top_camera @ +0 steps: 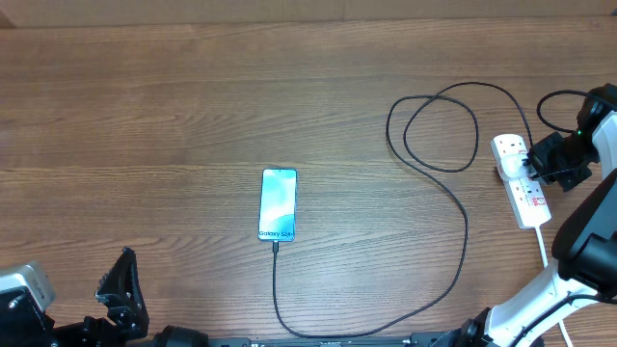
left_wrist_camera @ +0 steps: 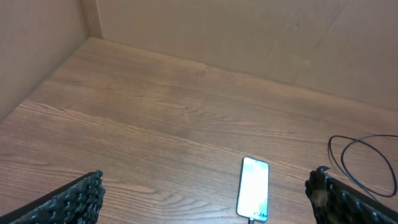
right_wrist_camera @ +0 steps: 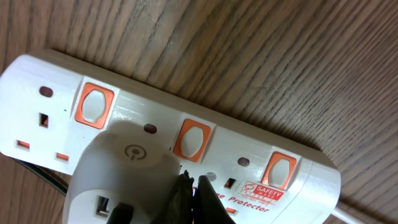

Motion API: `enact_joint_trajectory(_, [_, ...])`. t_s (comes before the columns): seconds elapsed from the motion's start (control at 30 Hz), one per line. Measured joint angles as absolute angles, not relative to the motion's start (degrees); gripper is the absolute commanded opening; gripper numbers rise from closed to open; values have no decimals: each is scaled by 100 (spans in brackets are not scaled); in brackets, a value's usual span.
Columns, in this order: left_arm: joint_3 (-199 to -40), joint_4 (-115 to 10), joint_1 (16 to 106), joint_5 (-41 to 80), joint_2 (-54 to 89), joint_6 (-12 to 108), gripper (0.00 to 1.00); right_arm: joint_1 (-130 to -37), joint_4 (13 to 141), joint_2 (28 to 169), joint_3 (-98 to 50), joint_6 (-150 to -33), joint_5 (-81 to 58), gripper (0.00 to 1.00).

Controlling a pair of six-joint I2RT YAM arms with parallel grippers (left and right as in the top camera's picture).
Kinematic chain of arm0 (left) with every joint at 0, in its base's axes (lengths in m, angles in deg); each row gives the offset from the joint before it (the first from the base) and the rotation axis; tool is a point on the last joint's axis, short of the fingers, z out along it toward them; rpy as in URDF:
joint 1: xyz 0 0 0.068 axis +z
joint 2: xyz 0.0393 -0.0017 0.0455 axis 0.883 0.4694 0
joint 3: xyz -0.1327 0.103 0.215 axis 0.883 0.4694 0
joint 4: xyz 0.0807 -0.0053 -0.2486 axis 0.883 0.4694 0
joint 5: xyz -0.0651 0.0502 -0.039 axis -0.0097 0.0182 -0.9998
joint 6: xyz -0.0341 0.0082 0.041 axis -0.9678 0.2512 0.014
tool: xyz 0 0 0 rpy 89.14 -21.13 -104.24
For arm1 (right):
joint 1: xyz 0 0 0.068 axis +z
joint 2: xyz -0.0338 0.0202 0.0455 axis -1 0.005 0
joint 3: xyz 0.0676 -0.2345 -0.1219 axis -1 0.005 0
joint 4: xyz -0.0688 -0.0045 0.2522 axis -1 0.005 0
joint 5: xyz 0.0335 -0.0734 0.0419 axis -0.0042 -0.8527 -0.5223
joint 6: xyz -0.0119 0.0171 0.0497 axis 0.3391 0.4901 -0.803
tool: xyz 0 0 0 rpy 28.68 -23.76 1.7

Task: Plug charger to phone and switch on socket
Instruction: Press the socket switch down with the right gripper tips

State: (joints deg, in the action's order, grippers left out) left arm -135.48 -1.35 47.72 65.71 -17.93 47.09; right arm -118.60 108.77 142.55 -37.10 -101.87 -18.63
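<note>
The phone (top_camera: 278,203) lies flat mid-table with its screen lit, also in the left wrist view (left_wrist_camera: 254,188). The charger (top_camera: 467,226), a thin black cable, runs from the phone's near end, sweeps right and loops up to a white adapter (right_wrist_camera: 124,177) plugged into the socket (top_camera: 522,192). The cable tip sits at the phone's bottom edge (top_camera: 276,245). My right gripper (top_camera: 536,166) is shut, its fingertips (right_wrist_camera: 195,190) pressed together on the socket (right_wrist_camera: 261,155) just below the middle orange switch (right_wrist_camera: 194,140). My left gripper (left_wrist_camera: 205,208) hangs open at the near left, empty.
The socket's white cord (top_camera: 543,246) trails toward the near edge beside the right arm's base. A cardboard wall (left_wrist_camera: 249,31) closes off the far side and left of the wooden table (top_camera: 145,145). Two more orange switches (right_wrist_camera: 94,104) flank the middle one.
</note>
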Motion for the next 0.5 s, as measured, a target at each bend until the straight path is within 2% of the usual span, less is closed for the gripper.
enact_joint_trajectory(0.5, [-13548,-135,4772,6571,-1793,4709,99,-11873,10807,14439,-3710,-10187,-1859,4])
